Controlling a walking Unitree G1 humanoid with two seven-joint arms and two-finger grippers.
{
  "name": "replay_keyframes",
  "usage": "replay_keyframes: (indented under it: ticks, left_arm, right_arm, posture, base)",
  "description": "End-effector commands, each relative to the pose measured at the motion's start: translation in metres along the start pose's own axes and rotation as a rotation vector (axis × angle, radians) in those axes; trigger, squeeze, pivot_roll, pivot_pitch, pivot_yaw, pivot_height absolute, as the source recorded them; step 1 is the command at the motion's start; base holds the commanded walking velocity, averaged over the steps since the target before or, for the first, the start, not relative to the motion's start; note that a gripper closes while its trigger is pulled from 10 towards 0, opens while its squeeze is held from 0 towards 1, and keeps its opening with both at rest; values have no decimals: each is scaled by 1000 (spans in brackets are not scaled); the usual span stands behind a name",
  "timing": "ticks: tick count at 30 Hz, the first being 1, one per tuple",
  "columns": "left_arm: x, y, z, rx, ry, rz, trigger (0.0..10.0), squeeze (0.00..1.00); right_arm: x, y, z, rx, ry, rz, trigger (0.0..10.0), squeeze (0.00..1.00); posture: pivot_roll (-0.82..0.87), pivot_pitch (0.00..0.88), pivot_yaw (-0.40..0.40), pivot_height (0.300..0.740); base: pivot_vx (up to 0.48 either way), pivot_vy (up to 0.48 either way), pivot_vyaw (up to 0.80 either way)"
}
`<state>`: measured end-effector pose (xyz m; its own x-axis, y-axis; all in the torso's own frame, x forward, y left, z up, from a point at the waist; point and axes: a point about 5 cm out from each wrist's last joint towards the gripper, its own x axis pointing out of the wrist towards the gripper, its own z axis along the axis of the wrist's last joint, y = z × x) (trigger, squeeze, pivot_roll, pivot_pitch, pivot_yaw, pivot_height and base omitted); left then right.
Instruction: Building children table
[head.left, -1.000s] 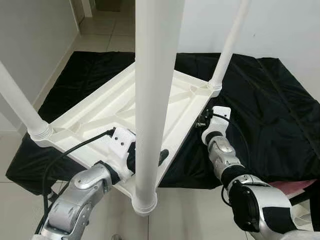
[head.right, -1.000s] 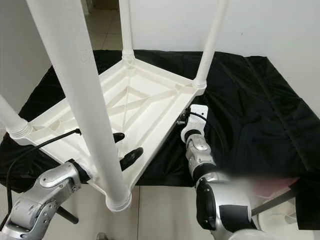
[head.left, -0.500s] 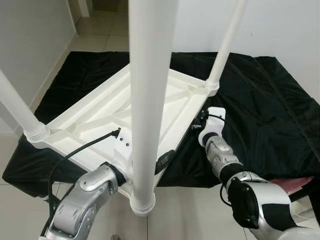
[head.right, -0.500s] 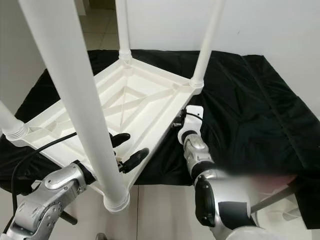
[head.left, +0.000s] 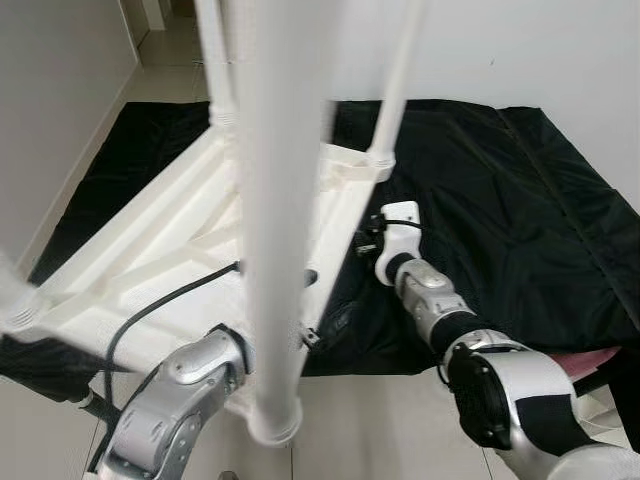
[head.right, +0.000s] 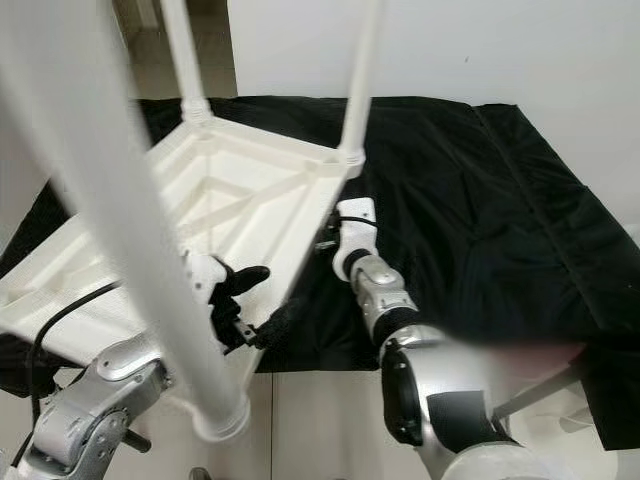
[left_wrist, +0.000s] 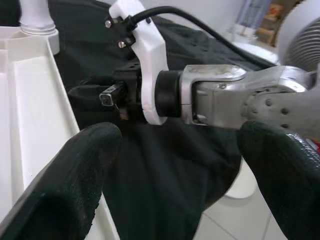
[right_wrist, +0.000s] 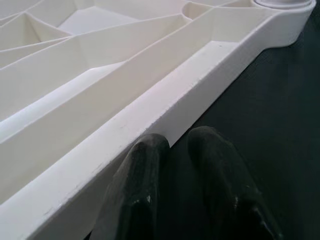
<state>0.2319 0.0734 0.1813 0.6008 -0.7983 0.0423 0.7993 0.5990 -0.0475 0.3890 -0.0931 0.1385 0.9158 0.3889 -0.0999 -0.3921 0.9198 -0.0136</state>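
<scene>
So the upside-down children's table has swung round on the black sheet since a second ago, legs up, near leg blurred. The left gripper has its jaws spread wide at the near edge, while the right gripper, jaws nearly closed on nothing, presses against the outside of the side rim. Looks like they're turning it, with all the legs seemingly fitted.

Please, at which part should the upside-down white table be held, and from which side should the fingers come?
Probably its side rim, taken from outside across the black cloth. The table lies top-down with legs up, so that straight rail is exposed and narrow enough for fingers. The right gripper already points there; the left gripper is near the closest corner.
</scene>
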Motion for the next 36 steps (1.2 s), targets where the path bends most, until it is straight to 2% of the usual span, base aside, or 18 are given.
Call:
replay_keyframes:
  ticks: [1, 8, 11, 14, 16, 19, 21, 23, 26, 29, 36]
  left_arm:
    - [2, -6, 3, 12, -1, -21, 10000, 0]
    - [3, -5, -1, 25, 17, 5, 10000, 0]
    - [1, -3, -1, 30, 26, 11, 10000, 0]
    - [0, -2, -2, 33, 29, 14, 10000, 0]
    - [-1, 3, -2, 43, 34, 39, 10000, 0]
    - [-4, 9, -4, 66, 50, 69, 10000, 0]
    - [-8, 13, -5, 78, 66, 70, 10000, 0]
    - [-24, 26, -2, 129, 95, 69, 10000, 0]
    - [-28, 33, 1, 136, 99, 80, 10000, 0]
    - [-43, 44, 6, 191, 125, 60, 10000, 0]
    - [-61, 52, 8, 224, 180, 2, 10000, 0]
  right_arm:
    - [4, 8, 8, -25, -22, 34, 10000, 0]
    - [1, -6, 8, -41, -37, -67, 10000, 0]
    - [-4, -16, 7, -6, -74, -100, 10000, 0]
    - [-7, -20, 8, 17, -109, -107, 10000, 0]
    - [-14, -27, 8, 51, -171, -95, 10000, 0]
    - [-20, -31, 7, 43, -212, -62, 10000, 0]
    - [-23, -32, 6, 39, -223, -48, 10000, 0]
    - [-35, -34, 0, 17, -262, 18, 10000, 0]
    - [-39, -34, -1, -2, -274, 51, 10000, 0]
    - [-49, -34, -4, -43, -276, 106, 10000, 0]
    - [-58, -37, -3, -63, -291, 129, 10000, 0]
  posture:
    - [92, 67, -21, 740]
    - [97, 67, -28, 740]
    - [94, 73, -26, 740]
    - [93, 72, -25, 740]
    - [93, 71, -23, 740]
    - [88, 71, -23, 740]
    - [86, 70, -24, 740]
    - [85, 70, -31, 740]
    - [85, 70, -31, 740]
    - [76, 69, -31, 740]
    - [76, 66, -29, 740]
  base:
    - [0, 0, 0]
    - [0, 0, 0]
    - [0, 0, 0]
    - [0, 0, 0]
    - [0, 0, 0]
    - [0, 0, 0]
    - [0, 0, 0]
    - [0, 0, 0]
    - [0, 0, 0]
    - [0, 0, 0]
    - [0, 0, 0]
